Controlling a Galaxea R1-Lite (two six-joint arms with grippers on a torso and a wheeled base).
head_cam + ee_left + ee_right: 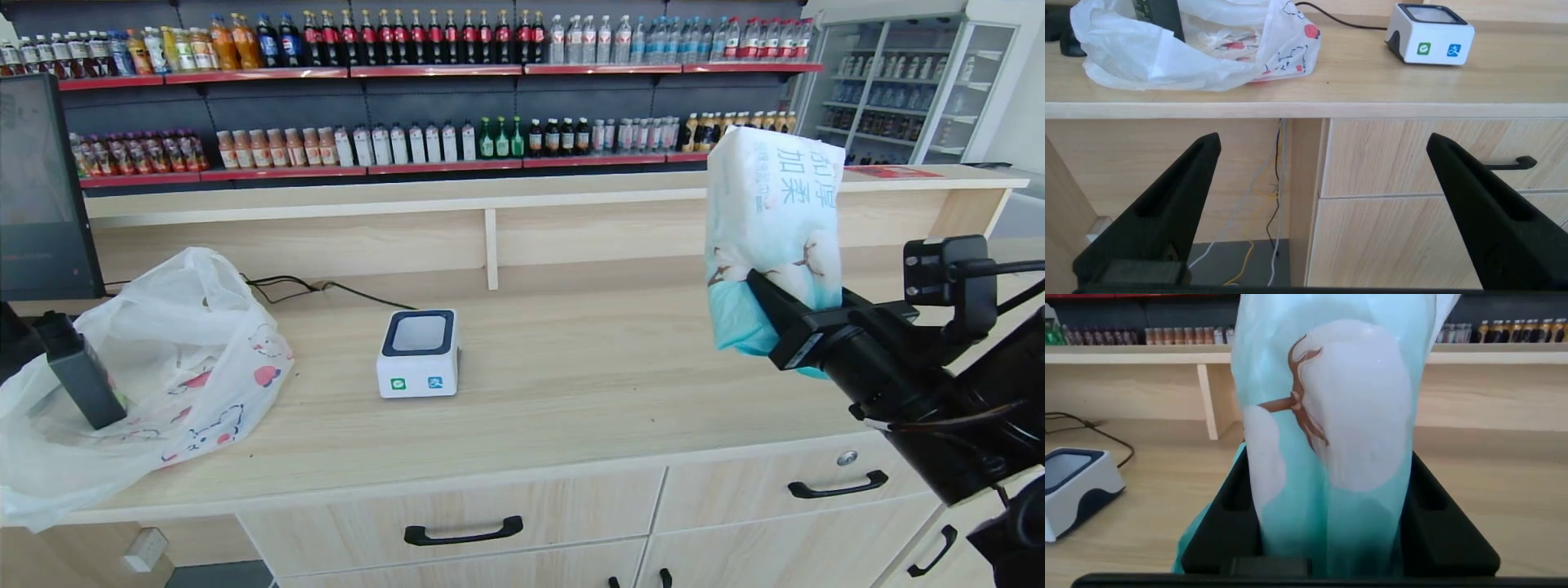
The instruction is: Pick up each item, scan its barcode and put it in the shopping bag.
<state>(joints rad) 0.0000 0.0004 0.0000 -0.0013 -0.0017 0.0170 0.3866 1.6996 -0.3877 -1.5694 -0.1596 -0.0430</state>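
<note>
The right gripper holds a soft pack up in the air, above the right part of the wooden counter. Its two black fingers are pressed on the lower part of the pack, one on each side, and the wrapper bulges a little between them. The pack stands almost upright, with its top leaning slightly to the right. It is wrapped in thin plastic, white in the upper part and light teal at the bottom, with a drawing of white cotton balls on brown twigs. It has some print near the top. It looks soft, like a pack of paper tissues.

The scanner, a small white box with a dark frame around its window, stands on the middle of the counter, well apart from the pack. A black cable lies behind it.

The shopping bag lies at the left end of the counter. It is thin white plastic with small red and black cartoon prints. A dark grey box stands tilted at its opening.

The left gripper is at about the height of the counter top, in front of the cabinet. Its fingers are spread wide with nothing between them.
</note>
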